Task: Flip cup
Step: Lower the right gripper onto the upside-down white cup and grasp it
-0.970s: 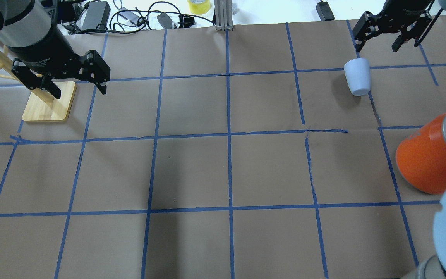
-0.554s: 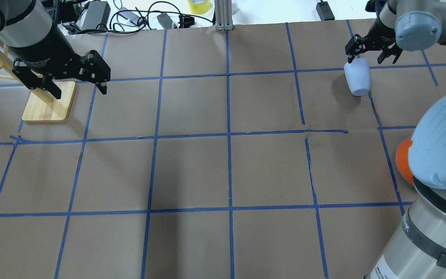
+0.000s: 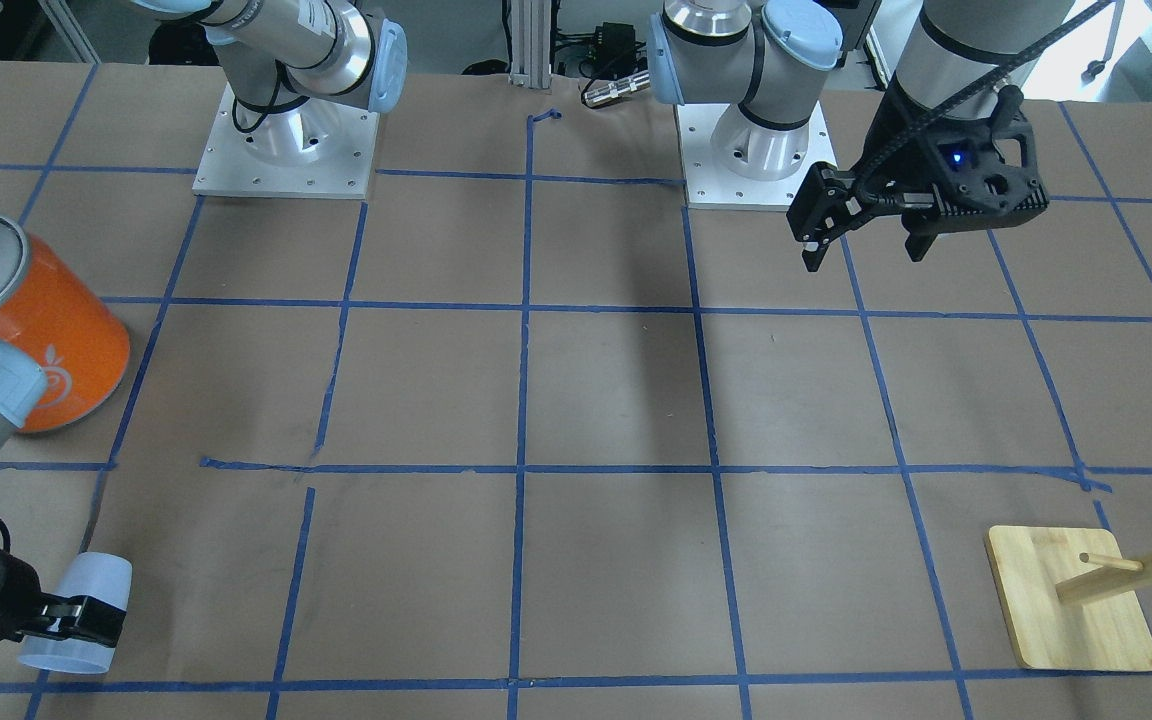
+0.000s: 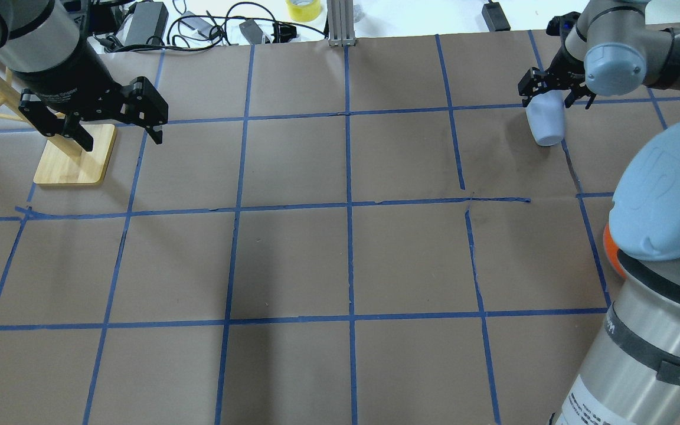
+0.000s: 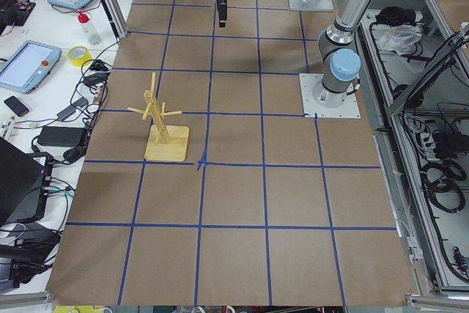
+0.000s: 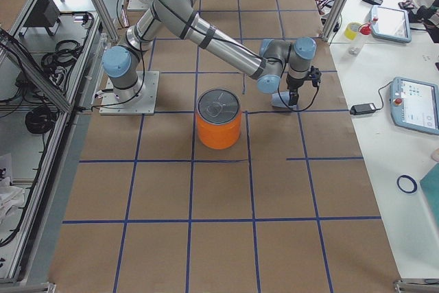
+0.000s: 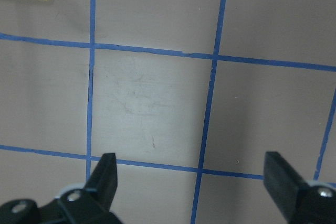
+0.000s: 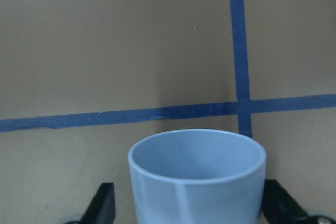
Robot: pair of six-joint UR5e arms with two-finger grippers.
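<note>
Can (image 3: 56,340): orange, silver lid, fruit logo.
Cup (image 4: 545,127): pale blue, smooth, tapered; far edge, near right corner.
Right gripper (image 4: 548,101): fingers spread, straddling cup.
Left gripper (image 4: 121,141): fingers spread wide.

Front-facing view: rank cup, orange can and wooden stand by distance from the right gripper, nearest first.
1. cup: between the open fingers of the right gripper, in the view's bottom-left corner.
2. orange can: same left edge, further toward the robot's base.
3. wooden stand: across the table, in the bottom-right corner.
</note>
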